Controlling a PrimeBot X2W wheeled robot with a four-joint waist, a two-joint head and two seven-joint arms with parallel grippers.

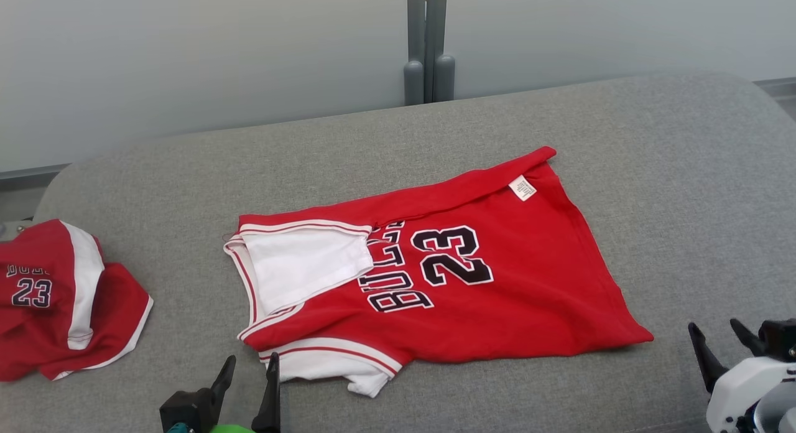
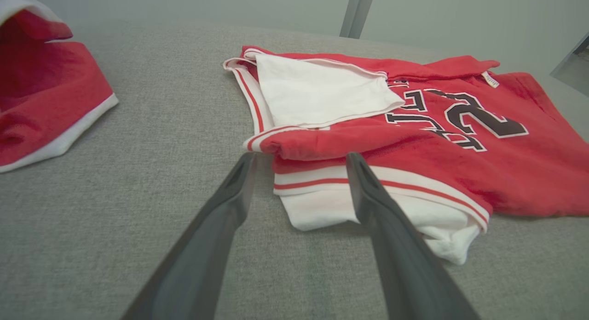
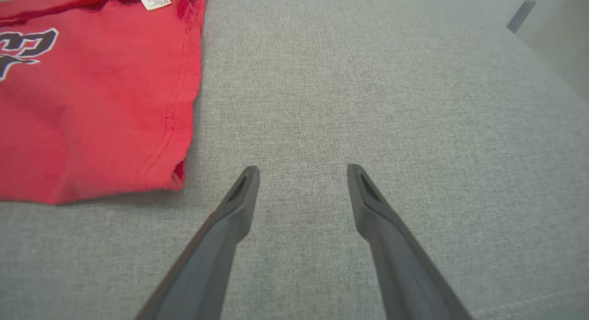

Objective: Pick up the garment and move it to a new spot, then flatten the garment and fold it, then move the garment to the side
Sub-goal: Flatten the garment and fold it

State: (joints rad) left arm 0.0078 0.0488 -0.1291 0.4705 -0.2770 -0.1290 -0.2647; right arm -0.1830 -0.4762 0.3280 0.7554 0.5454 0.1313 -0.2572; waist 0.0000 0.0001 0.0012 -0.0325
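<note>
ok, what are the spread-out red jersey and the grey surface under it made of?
Spread-out red jersey with white trim: soft matte knit cloth, probably cotton; limp creases, stitched hem.
Grey padded surface: matte woven upholstery fabric; flecked weave visible.

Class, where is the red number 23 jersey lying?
In the head view, the jersey lies centred on the grey cushion, between the left gripper and the right gripper, a second red garment to its left.

Second red garment (image 1: 37, 333) partly off-frame
</note>
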